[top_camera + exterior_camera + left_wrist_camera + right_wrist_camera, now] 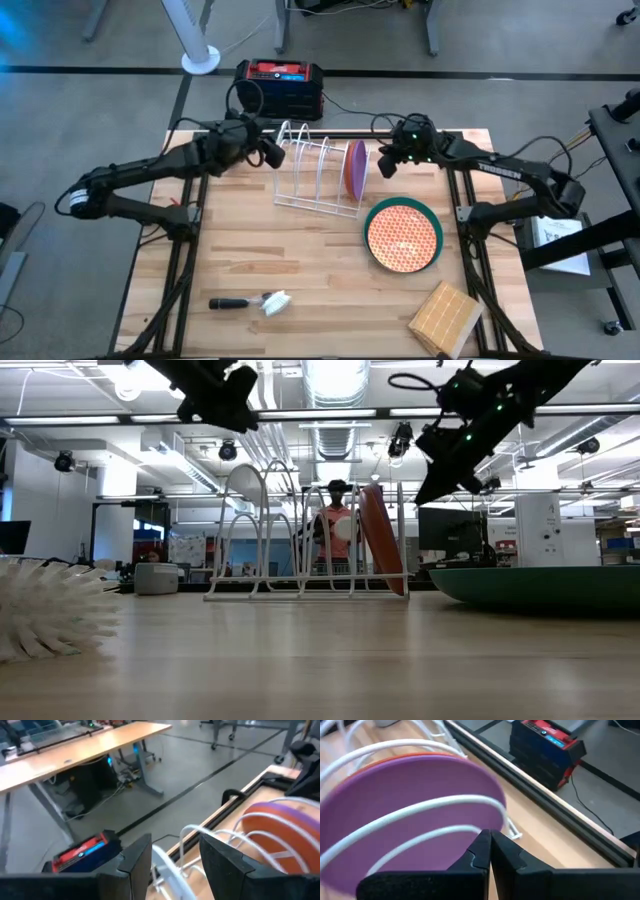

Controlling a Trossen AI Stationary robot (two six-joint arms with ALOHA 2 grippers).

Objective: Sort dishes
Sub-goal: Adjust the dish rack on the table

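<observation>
A white wire rack (312, 178) stands at the table's far middle. In its right-end slots a purple plate (405, 795) and an orange plate (272, 827) stand on edge, side by side. To the right, nearer me, stands a teal-green bowl with a speckled orange inside. My left gripper (272, 152) hovers open at the rack's far left end, with a wire hoop (167, 865) showing between its fingers. My right gripper (490, 847) is shut with nothing in it, and it hangs just right of the purple plate, above the table.
A square wooden block (445, 318) lies at the near right corner. A dish brush (250, 302) lies near the front edge, left of centre. Bare wood (290, 250) stretches between the rack and the brush. A red and black box (280, 85) sits beyond the far edge.
</observation>
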